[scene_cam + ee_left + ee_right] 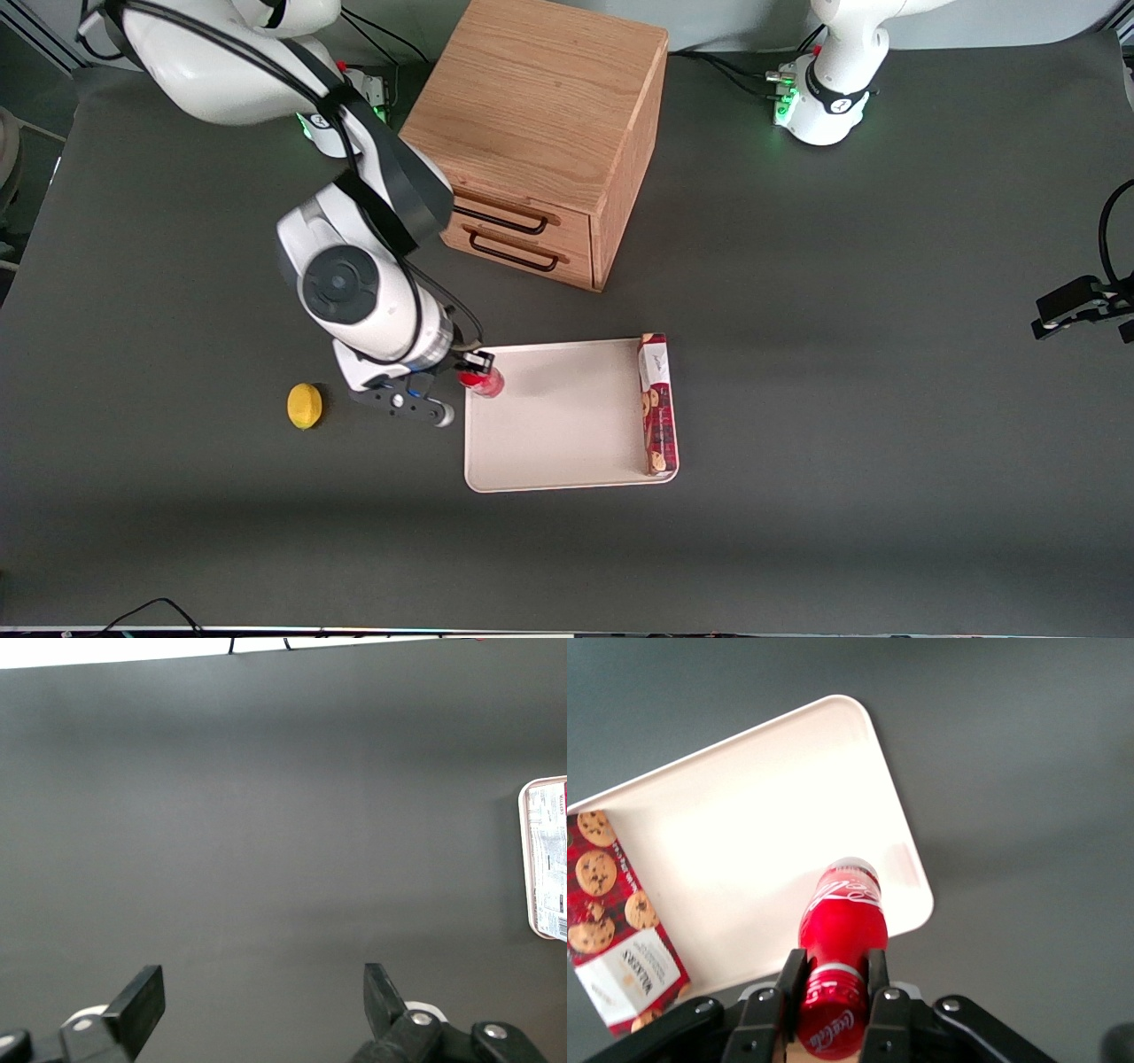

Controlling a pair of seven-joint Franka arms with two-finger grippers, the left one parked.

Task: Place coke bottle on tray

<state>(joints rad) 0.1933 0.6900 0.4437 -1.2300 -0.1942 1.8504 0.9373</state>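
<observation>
Nearest the front camera lay the flat cream-white rectangular tray [567, 434] with rounded corners and a low rim, on the dark grey table [797, 532]. A long red cookie box [657, 403] lay along the tray's edge toward the parked arm's end. A small yellow lemon-like object [305, 405] sat on the table toward the working arm's end, well apart from the tray. A wooden two-drawer cabinet [540, 133] stood farther from the camera than the tray.

The right arm's gripper [833, 988] was above the tray's corner at the working arm's end, fingers clamped on the small slim red coke bottle [840, 930] with white script lettering. Both fingers pressed the bottle at its cap end. The bottle hung over the tray's edge region; whether its base touched the tray could not be told.

Long axis ran roughly along the gripper's approach line, silvery base pointing away from the wrist toward the tray, cap end between the fingers.

Handling judgement: rigid, light, smooth-walled, likely slippery; round body could roll if laid down. The cap end looked a fair hold, though a mid-body grip would likely resist swinging better.
</observation>
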